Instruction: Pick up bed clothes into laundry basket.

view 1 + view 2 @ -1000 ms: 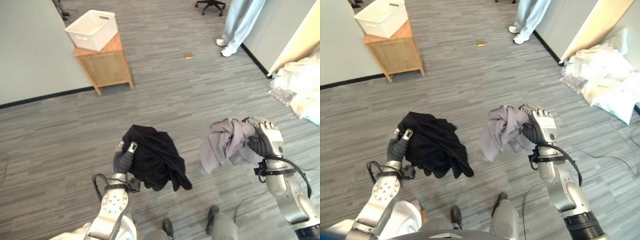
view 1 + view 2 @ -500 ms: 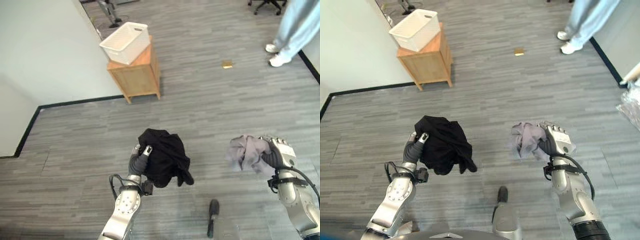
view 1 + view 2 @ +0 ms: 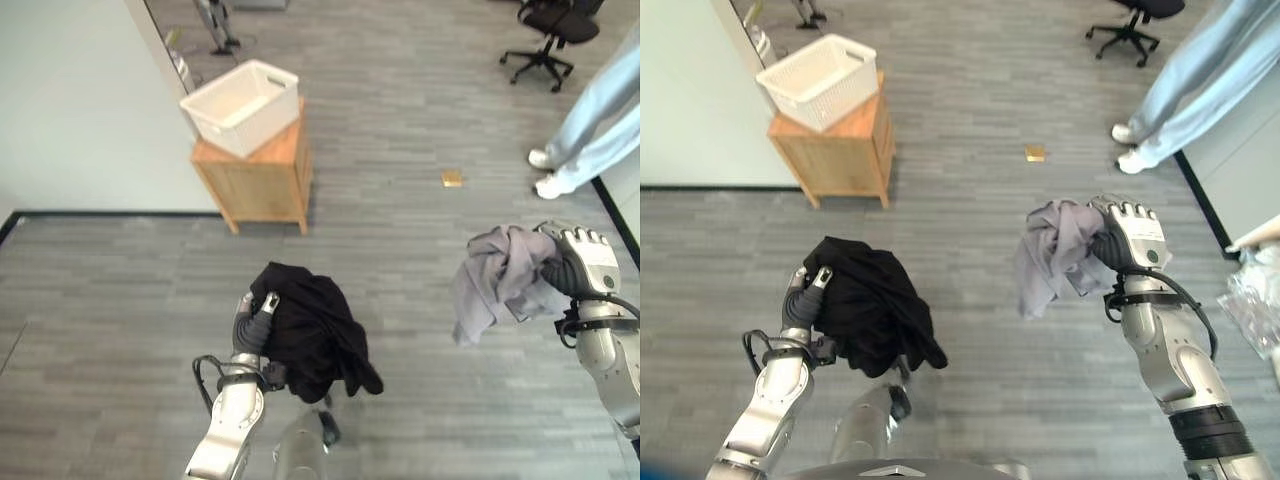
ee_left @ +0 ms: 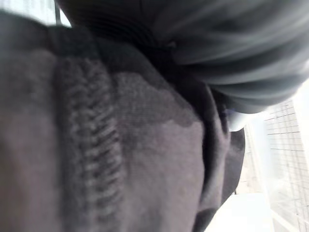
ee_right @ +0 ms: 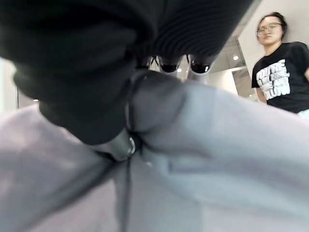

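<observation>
Left hand [image 3: 256,318] clenched on crumpled black garment [image 3: 315,330]; right hand [image 3: 1127,237] grips bunched grey cloth [image 3: 1058,250], both aloft. White plastic laundry basket [image 3: 241,105] on wooden cabinet [image 3: 255,181]. Right wrist view adds person in black shirt [image 5: 279,72]. Camera swung since earlier; office chair [image 3: 552,27] now more visible.

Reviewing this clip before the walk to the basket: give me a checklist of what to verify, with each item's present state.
1. Left hand holds the black garment: ok, fingers curled into it.
2. Right hand holds the grey garment: ok, bunched against the palm.
3. Garments off the floor: ok, both hang in the air.
4. White laundry basket in sight: ok, on the wooden cabinet, ahead to the left.
5. Basket free to take clothes: ok, it looks empty.
6. Path clear: cannot tell; a person stands far right, and a small object lies on the floor.
</observation>
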### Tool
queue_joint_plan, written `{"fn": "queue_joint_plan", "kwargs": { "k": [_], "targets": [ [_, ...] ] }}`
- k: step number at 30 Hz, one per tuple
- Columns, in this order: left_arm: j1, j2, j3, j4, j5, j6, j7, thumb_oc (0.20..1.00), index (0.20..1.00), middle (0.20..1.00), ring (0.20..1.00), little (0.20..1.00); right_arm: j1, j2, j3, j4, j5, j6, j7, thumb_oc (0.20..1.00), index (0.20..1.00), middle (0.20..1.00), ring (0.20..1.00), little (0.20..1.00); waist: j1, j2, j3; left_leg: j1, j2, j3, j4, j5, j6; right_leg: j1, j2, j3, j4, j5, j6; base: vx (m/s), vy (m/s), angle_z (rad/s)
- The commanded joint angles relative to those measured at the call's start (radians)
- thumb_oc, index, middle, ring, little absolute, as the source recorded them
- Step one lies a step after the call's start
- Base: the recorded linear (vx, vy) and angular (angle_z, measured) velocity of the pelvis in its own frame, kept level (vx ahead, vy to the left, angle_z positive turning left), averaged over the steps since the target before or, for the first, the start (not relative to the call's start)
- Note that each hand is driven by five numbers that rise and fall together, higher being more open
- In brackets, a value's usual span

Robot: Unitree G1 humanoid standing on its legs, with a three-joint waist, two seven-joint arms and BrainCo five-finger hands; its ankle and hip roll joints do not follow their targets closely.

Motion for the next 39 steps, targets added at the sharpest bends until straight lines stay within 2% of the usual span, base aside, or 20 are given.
{"fn": "queue_joint_plan", "kwargs": {
  "k": [1, 2, 4, 6, 9, 11, 12, 14, 16, 18, 21, 23, 26, 28, 29, 30, 31, 33, 36, 39],
  "targets": [
    [-0.015, 0.017, 0.025, -0.153, 0.000, -0.080, 0.040, 0.200, 0.200, 0.200, 0.200, 0.200, -0.149, -0.043, -0.032, -0.059, -0.016, -0.028, -0.042, 0.200, 0.200, 0.200, 0.200, 0.200, 0.100, 0.056, -0.062, 0.195, 0.098, -0.053, -0.222, 0.096, -0.197, -0.035, -0.009, 0.017, 0.084, 0.012, 0.063, 0.58, 0.157, -0.71],
    [-0.014, 0.018, 0.025, -0.153, 0.000, -0.080, 0.041, 0.200, 0.200, 0.200, 0.200, 0.200, -0.147, -0.041, -0.032, -0.059, -0.017, -0.028, -0.042, 0.200, 0.200, 0.200, 0.200, 0.200, 0.103, 0.053, -0.063, 0.196, 0.094, -0.050, -0.223, 0.094, -0.196, -0.039, -0.015, 0.019, 0.092, 0.008, 0.066, 0.55, 0.167, -0.53],
    [-0.030, 0.033, 0.016, -0.150, 0.002, -0.071, 0.043, 0.200, 0.200, 0.200, 0.200, 0.200, -0.133, -0.023, -0.036, -0.073, -0.038, -0.019, -0.044, 0.200, 0.200, 0.200, 0.200, 0.200, 0.100, 0.031, -0.067, 0.248, 0.049, -0.041, -0.223, 0.051, -0.156, -0.090, -0.079, 0.019, 0.294, 0.092, 0.109, 0.35, 0.191, 0.06],
    [-0.067, 0.052, -0.003, -0.130, 0.015, -0.061, 0.060, 0.200, 0.200, 0.200, 0.200, 0.200, -0.142, -0.008, -0.033, -0.092, -0.062, -0.014, -0.052, 0.200, 0.200, 0.200, 0.200, 0.200, 0.062, 0.016, -0.048, 0.320, -0.041, -0.090, -0.228, -0.048, -0.086, -0.237, -0.114, 0.117, 0.584, 0.304, 0.151, 0.51, 0.270, 0.53],
    [-0.094, 0.055, -0.016, -0.115, 0.019, -0.061, 0.061, 0.200, 0.200, 0.200, 0.200, 0.200, -0.171, 0.000, -0.009, -0.093, -0.073, -0.013, -0.051, 0.200, 0.200, 0.200, 0.200, 0.200, 0.036, 0.027, -0.033, 0.363, -0.077, -0.124, -0.228, -0.106, -0.061, -0.341, -0.118, 0.160, 0.643, 0.276, 0.137, 0.40, 0.149, 0.89],
    [-0.108, 0.054, -0.021, -0.112, 0.019, -0.061, 0.062, 0.200, 0.200, 0.200, 0.200, 0.200, -0.188, 0.004, 0.004, -0.091, -0.075, -0.014, -0.050, 0.200, 0.200, 0.200, 0.200, 0.200, 0.020, 0.041, -0.018, 0.377, -0.077, -0.130, -0.228, -0.101, -0.054, -0.404, -0.093, 0.159, 0.616, 0.242, 0.105, 0.33, 0.033, 0.22],
    [-0.110, 0.054, -0.028, -0.111, 0.015, -0.065, 0.046, 0.200, 0.200, 0.200, 0.200, 0.200, -0.207, 0.010, 0.020, -0.093, -0.070, -0.015, -0.045, 0.200, 0.200, 0.200, 0.200, 0.200, 0.003, 0.055, -0.005, 0.406, -0.090, -0.171, -0.228, -0.122, -0.056, -0.451, -0.064, 0.154, 0.533, 0.156, 0.071, 0.32, -0.032, 0.70],
    [-0.103, 0.045, -0.041, -0.113, 0.002, -0.063, 0.026, 0.200, 0.200, 0.200, 0.200, 0.200, -0.221, 0.029, 0.033, -0.090, -0.061, -0.015, -0.043, 0.200, 0.200, 0.200, 0.200, 0.200, -0.021, 0.059, 0.000, 0.438, -0.102, -0.220, -0.228, -0.154, -0.062, -0.480, -0.010, 0.171, 0.414, 0.077, 0.038, 0.49, -0.054, 1.03],
    [-0.087, 0.036, -0.045, -0.113, -0.014, -0.063, 0.002, 0.200, 0.200, 0.200, 0.200, 0.200, -0.223, 0.032, 0.039, -0.081, -0.058, -0.008, -0.040, 0.200, 0.200, 0.200, 0.200, 0.200, -0.041, 0.051, 0.002, 0.476, -0.125, -0.271, -0.228, -0.190, -0.069, -0.512, 0.045, 0.222, 0.243, 0.102, 0.032, 0.46, -0.107, 1.09],
    [-0.078, 0.032, -0.041, -0.106, -0.029, -0.069, -0.016, 0.200, 0.200, 0.200, 0.200, 0.200, -0.244, 0.029, 0.049, -0.068, -0.054, 0.000, -0.042, 0.200, 0.200, 0.200, 0.200, 0.200, -0.050, 0.051, 0.001, 0.514, -0.133, -0.300, -0.228, -0.215, -0.081, -0.553, 0.041, 0.204, 0.106, 0.176, 0.047, 0.42, -0.126, 0.86],
    [-0.074, 0.032, -0.025, -0.090, -0.031, -0.069, -0.018, 0.200, 0.200, 0.200, 0.200, 0.200, -0.281, 0.041, 0.076, -0.049, -0.059, 0.006, -0.043, 0.200, 0.200, 0.200, 0.200, 0.200, -0.046, 0.053, 0.003, 0.584, -0.131, -0.302, -0.228, -0.256, -0.099, -0.605, -0.006, 0.093, 0.025, 0.234, 0.073, 0.39, -0.115, 0.74],
    [-0.066, 0.028, -0.024, -0.090, -0.027, -0.068, -0.026, 0.200, 0.200, 0.200, 0.200, 0.200, -0.293, 0.037, 0.087, -0.038, -0.069, 0.009, -0.037, 0.200, 0.200, 0.200, 0.200, 0.200, -0.035, 0.042, -0.004, 0.627, -0.151, -0.313, -0.224, -0.287, -0.094, -0.569, -0.023, 0.061, 0.023, 0.245, 0.062, 0.41, -0.136, 0.17],
    [-0.050, -0.001, -0.030, -0.089, -0.032, -0.076, -0.024, 0.200, 0.200, 0.200, 0.200, 0.200, -0.315, 0.041, 0.107, -0.033, -0.074, 0.006, -0.043, 0.200, 0.200, 0.200, 0.200, 0.200, -0.024, 0.040, -0.022, 0.623, -0.151, -0.331, -0.016, -0.349, -0.127, -0.490, -0.043, 0.024, 0.010, 0.279, 0.041, 0.44, -0.190, 0.49],
    [-0.035, -0.013, -0.026, -0.094, -0.053, -0.088, -0.030, 0.200, 0.200, 0.200, 0.200, 0.200, -0.348, 0.031, 0.122, -0.029, -0.075, 0.005, -0.044, 0.200, 0.200, 0.200, 0.200, 0.200, -0.008, 0.048, -0.016, 0.558, -0.093, -0.319, 0.196, -0.291, -0.184, -0.405, -0.042, -0.012, -0.016, 0.263, 0.018, 0.35, -0.244, 0.38],
    [-0.026, -0.017, -0.013, -0.084, -0.068, -0.095, -0.022, 0.200, 0.200, 0.200, 0.200, 0.200, -0.377, 0.023, 0.134, -0.016, -0.069, 0.003, -0.049, 0.200, 0.200, 0.200, 0.200, 0.200, 0.010, 0.044, 0.003, 0.474, -0.022, -0.282, 0.400, -0.179, -0.254, -0.332, -0.035, -0.048, -0.022, 0.211, -0.017, 0.24, -0.225, 0.25],
    [-0.027, -0.017, -0.013, -0.084, -0.068, -0.095, -0.022, 0.200, 0.200, 0.200, 0.200, 0.200, -0.379, 0.023, 0.134, -0.015, -0.069, 0.003, -0.050, 0.200, 0.200, 0.200, 0.200, 0.200, 0.008, 0.042, 0.004, 0.468, -0.023, -0.285, 0.404, -0.175, -0.254, -0.334, -0.037, -0.049, -0.022, 0.213, -0.019, 0.21, -0.245, 0.19],
    [-0.017, -0.020, -0.009, -0.075, -0.079, -0.094, -0.024, 0.200, 0.200, 0.200, 0.200, 0.200, -0.380, 0.018, 0.134, -0.011, -0.066, 0.007, -0.047, 0.200, 0.200, 0.200, 0.200, 0.200, 0.020, 0.037, 0.018, 0.431, 0.022, -0.257, 0.472, -0.136, -0.269, -0.302, -0.031, -0.061, -0.022, 0.187, -0.034, 0.15, -0.130, -0.02],
    [0.009, -0.024, 0.001, -0.056, -0.119, -0.089, -0.043, 0.200, 0.200, 0.200, 0.200, 0.200, -0.376, 0.008, 0.136, -0.002, -0.060, 0.011, -0.037, 0.200, 0.200, 0.200, 0.200, 0.200, 0.037, 0.037, 0.028, 0.387, 0.093, -0.189, 0.421, -0.121, -0.252, -0.267, -0.028, -0.089, -0.022, 0.159, -0.039, 0.21, -0.117, 0.18],
    [0.048, -0.012, 0.017, -0.024, -0.118, -0.076, -0.056, 0.200, 0.200, 0.200, 0.200, 0.200, -0.380, 0.001, 0.151, 0.037, -0.066, 0.013, -0.021, 0.200, 0.200, 0.200, 0.200, 0.200, 0.060, 0.043, 0.025, 0.343, 0.037, -0.185, 0.210, -0.163, -0.202, -0.249, -0.017, -0.084, -0.022, 0.136, -0.019, 0.21, 0.011, 0.09],
    [0.062, -0.008, 0.029, -0.008, -0.124, -0.078, -0.058, 0.200, 0.200, 0.200, 0.200, 0.200, -0.392, 0.000, 0.172, 0.114, -0.062, 0.019, -0.024, 0.200, 0.200, 0.200, 0.200, 0.200, 0.072, 0.057, 0.017, 0.326, 0.014, -0.184, 0.022, -0.094, -0.199, -0.228, -0.003, -0.076, -0.022, 0.112, -0.010, 0.22, 0.042, -0.05]
  ]
}}
